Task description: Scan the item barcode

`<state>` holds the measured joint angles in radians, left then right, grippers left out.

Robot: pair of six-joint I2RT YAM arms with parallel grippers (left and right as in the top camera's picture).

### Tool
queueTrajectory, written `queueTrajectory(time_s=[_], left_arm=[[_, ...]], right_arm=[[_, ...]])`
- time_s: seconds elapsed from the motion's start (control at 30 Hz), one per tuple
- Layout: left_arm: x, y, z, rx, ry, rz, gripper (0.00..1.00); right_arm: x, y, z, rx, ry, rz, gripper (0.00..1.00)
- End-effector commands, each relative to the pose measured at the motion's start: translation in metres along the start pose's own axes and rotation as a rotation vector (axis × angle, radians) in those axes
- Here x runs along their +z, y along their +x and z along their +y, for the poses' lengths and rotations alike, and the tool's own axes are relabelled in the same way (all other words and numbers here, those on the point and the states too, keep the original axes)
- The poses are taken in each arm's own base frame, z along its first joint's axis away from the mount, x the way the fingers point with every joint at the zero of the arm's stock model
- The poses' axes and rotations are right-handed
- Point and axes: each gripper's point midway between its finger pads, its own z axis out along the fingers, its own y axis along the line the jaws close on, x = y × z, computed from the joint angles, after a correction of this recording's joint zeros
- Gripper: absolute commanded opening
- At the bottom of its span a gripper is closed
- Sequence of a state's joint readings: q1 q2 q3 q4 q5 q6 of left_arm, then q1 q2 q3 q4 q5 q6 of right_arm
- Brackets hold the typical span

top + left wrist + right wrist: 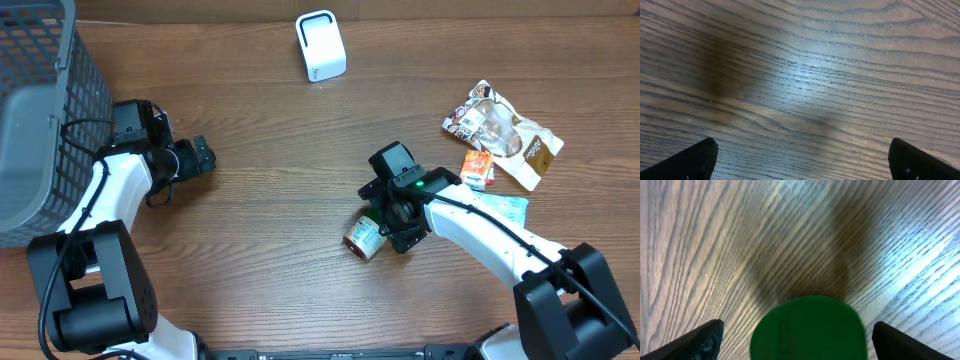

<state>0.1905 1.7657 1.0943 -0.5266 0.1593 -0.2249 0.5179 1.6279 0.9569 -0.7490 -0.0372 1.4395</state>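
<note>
The item is a small jar (362,237) with a green lid and a white-and-teal label, lying on its side on the wooden table. My right gripper (390,215) sits over its lid end. In the right wrist view the green lid (807,330) fills the space between the fingers of the right gripper (800,339), with a gap on each side, so the jaws are open around it. A white barcode scanner (320,45) stands at the far edge. My left gripper (197,158) hangs open over bare wood (802,156) at the left.
A grey mesh basket (40,120) fills the far left corner. Right of the jar lie a clear snack bag (503,135), a small orange box (477,170) and a teal packet (503,207).
</note>
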Motion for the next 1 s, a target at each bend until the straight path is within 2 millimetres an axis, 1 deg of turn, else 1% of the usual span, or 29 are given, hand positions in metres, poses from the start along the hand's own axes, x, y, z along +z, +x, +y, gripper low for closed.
queueTrajectory(time_s=[0.0, 0.27, 0.4, 0.53, 0.63, 0.8, 0.9, 0.97], left_arm=[[-0.001, -0.006, 0.003, 0.016, -0.012, -0.015, 1.0], [-0.001, -0.006, 0.003, 0.016, -0.012, -0.015, 1.0], [-0.001, -0.006, 0.003, 0.016, -0.012, -0.015, 1.0], [-0.001, -0.006, 0.003, 0.016, -0.012, -0.015, 1.0], [-0.001, -0.006, 0.003, 0.016, -0.012, -0.015, 1.0], [-0.001, -0.006, 0.003, 0.016, -0.012, -0.015, 1.0], [-0.001, -0.006, 0.003, 0.016, -0.012, -0.015, 1.0], [-0.001, -0.006, 0.003, 0.016, -0.012, -0.015, 1.0]], right_arm=[[0.003, -0.003, -0.003, 0.0, 0.009, -0.027, 0.96], [0.003, -0.003, -0.002, -0.003, 0.005, -0.027, 0.95], [0.003, 0.004, -0.001, -0.047, 0.001, -0.023, 0.95], [0.003, 0.01, 0.01, -0.176, -0.041, -0.024, 0.95], [0.003, 0.009, 0.018, -0.267, -0.07, -0.04, 0.94], [0.002, 0.0, 0.018, -0.379, -0.058, -0.093, 0.94], [0.002, 0.0, 0.018, -0.474, -0.055, -0.095, 0.94], [0.002, 0.002, 0.018, -0.597, -0.052, -0.09, 1.0]])
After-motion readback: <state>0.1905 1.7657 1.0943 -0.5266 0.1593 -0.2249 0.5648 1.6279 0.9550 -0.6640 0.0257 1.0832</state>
